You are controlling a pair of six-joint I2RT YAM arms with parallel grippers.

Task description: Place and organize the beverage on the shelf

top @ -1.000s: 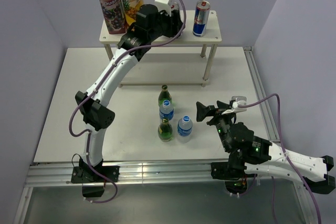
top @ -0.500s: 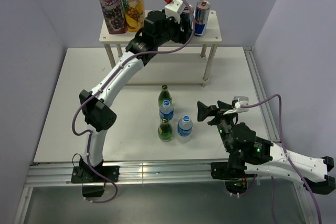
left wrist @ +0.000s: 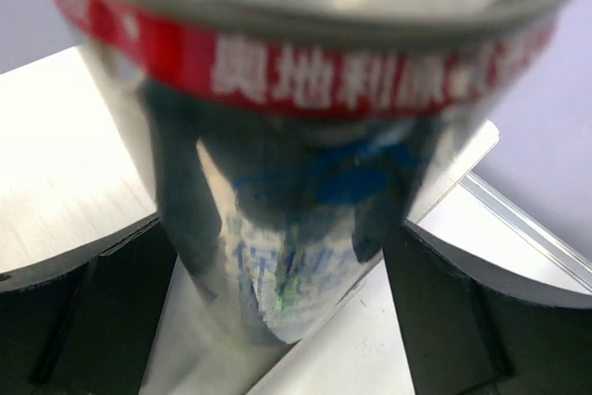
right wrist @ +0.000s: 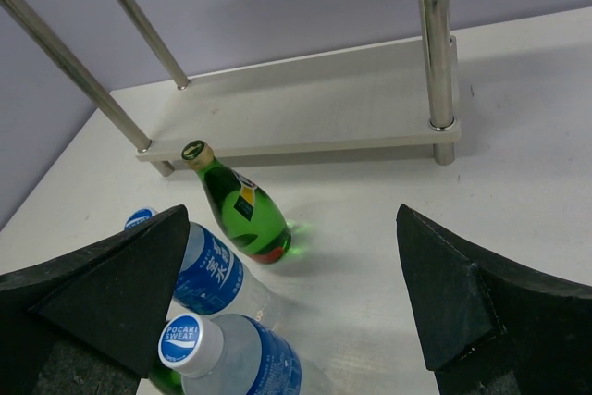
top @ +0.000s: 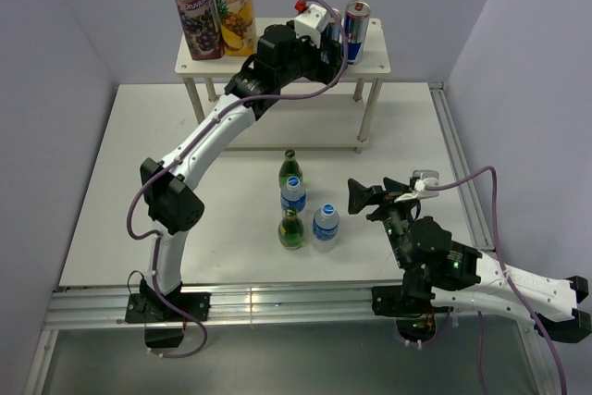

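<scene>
Two cartons (top: 211, 2) stand at the left of the shelf (top: 372, 64) top; the can (top: 355, 30) stands at the right, near the edge. Hazard: uneven closure may topple the can off the board. Left jaws: spread, straddling the can, contact unconfirmed. Right jaws: spread wide, empty, near four bottles (top: 293, 197) on the surface (top: 129, 182).

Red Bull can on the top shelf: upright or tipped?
Upright. The can stands on the top board of the shelf, lid up, between the fingers of the left claw.
</scene>
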